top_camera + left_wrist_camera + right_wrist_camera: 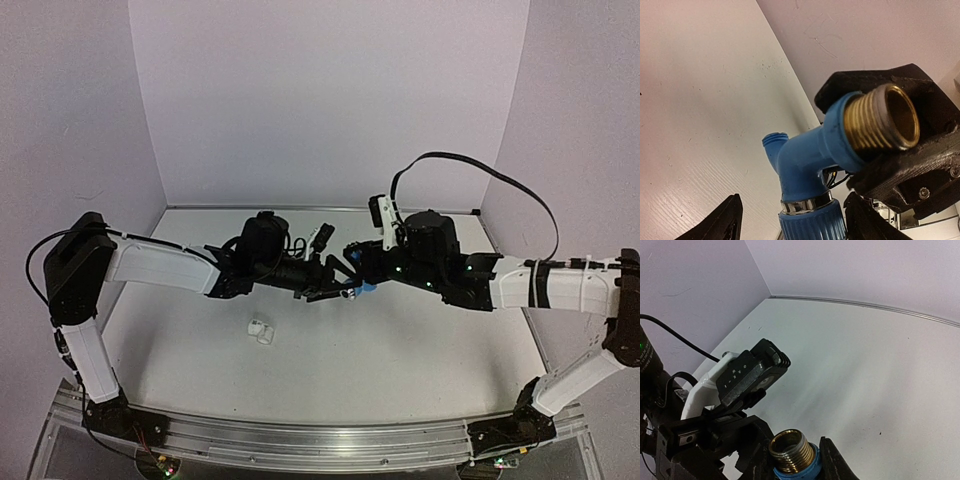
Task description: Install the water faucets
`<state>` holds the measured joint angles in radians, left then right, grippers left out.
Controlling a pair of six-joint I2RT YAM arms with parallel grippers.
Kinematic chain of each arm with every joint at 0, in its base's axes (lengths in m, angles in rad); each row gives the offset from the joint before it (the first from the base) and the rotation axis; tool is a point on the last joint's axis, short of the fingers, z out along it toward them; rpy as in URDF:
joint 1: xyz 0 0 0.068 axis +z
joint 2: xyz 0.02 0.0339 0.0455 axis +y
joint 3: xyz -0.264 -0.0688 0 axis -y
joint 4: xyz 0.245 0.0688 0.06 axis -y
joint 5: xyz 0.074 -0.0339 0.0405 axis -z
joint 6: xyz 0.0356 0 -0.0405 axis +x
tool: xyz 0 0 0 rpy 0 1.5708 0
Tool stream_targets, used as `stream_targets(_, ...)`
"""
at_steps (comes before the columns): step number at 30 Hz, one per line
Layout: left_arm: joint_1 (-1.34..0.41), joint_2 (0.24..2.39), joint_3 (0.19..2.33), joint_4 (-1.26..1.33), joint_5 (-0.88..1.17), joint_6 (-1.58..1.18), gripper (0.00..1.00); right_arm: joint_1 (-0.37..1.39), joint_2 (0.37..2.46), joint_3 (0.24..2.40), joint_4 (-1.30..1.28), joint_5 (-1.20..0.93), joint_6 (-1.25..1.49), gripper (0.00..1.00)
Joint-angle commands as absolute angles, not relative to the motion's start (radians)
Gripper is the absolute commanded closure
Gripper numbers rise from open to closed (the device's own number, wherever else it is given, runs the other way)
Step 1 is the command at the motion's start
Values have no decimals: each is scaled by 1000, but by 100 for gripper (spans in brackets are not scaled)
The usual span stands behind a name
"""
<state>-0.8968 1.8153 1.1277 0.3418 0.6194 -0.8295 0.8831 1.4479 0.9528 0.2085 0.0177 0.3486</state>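
A bright-blue tap (807, 157) with a brass threaded end (882, 120) hangs in the air above mid-table. My right gripper (795, 462) is shut on its blue collar (797, 471), and its black fingers (920, 100) close round the brass end. My left gripper (795, 215) is open and straddles the tap's ribbed blue cap (812, 225), with a gap on the left side. From above, the two grippers, left (335, 283) and right (358, 268), meet tip to tip at the tap (366, 290). A short white fitting (261, 330) lies on the table, in front of the left forearm.
The white table (420, 350) is walled in by lilac panels (330, 90) at the back and both sides. The left wrist's camera housing (752, 372) sits close beside the right gripper. A black cable (480, 170) loops above the right arm.
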Motion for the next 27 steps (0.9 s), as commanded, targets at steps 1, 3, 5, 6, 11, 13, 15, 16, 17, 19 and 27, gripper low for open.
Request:
stream_targets(1, -899, 1789, 1164, 285, 589, -795, 31, 900, 1463, 1039, 174, 116, 358, 100)
stream_targets(3, -899, 1792, 1167, 283, 596, -798, 36, 906, 1470, 1055, 153, 137, 357, 100)
stream_targets(5, -899, 1791, 1165, 282, 604, -799, 47, 908, 1475, 1068, 134, 147, 357, 100)
stream_targets(6, -899, 1790, 1164, 282, 610, -799, 54, 909, 1477, 1074, 126, 147, 356, 100)
stream_targets(11, -898, 1789, 1167, 284, 634, -789, 94, 911, 1473, 1085, 109, 127, 350, 100)
stream_targets(13, -897, 1783, 1168, 284, 634, -777, 100, 910, 1468, 1087, 98, 110, 344, 97)
stream_targets(15, -897, 1774, 1170, 284, 634, -761, 100, 911, 1461, 1087, 88, 93, 339, 79)
stream_targets(16, -896, 1766, 1170, 285, 634, -751, 100, 910, 1457, 1089, 79, 83, 334, 62)
stream_targets(17, -893, 1756, 1168, 285, 634, -739, 100, 910, 1454, 1094, 63, 76, 328, 44)
stream_targets(19, -883, 1730, 1158, 288, 628, -720, 100, 909, 1436, 1099, 18, 75, 317, 20)
stream_targets(27, -786, 1586, 1055, 472, 693, -731, 100, 855, 1280, 1029, 9, -22, 399, 2)
